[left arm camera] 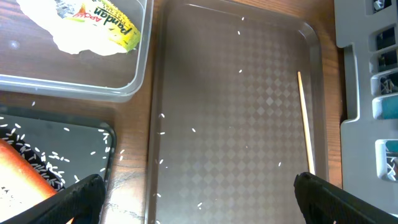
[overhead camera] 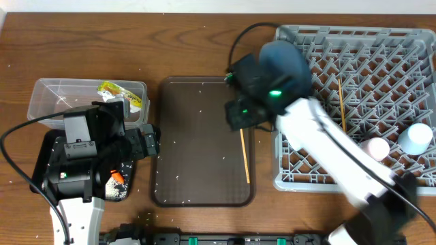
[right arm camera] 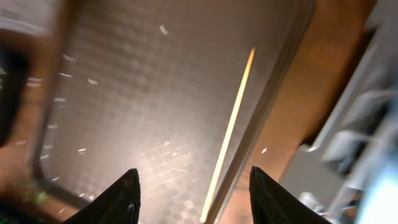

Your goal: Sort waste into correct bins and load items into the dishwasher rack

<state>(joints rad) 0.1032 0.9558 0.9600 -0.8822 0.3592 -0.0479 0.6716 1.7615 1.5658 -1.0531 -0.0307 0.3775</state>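
Chopsticks are the job in hand. One (overhead camera: 341,102) already lies in the grey rack (overhead camera: 354,68) at the far right, and the other (overhead camera: 244,155) rests along the right edge of the brown serving tray (overhead camera: 197,136), apart from the rack.

The right gripper (right arm camera: 194,171) hangs over this stick with its fingers part open and nothing between them. The stick runs roughly up the gap. I judge this to be the approach to a pick. The next move calls for a careful drop and a pinch on a thin stick lying flat close to the tray's raised rim, then a short carry right to the rack.

The left gripper (left arm camera: 198,180) is also open and empty, near the black tray (left arm camera: 74,134) that holds the carrot (left arm camera: 18,165) and rice.

From overhead, the right arm covers its own fingers and the stick's far end. A dark blue round shape by the rack's left corner looks like a bowl. The left arm covers most of the black tray.
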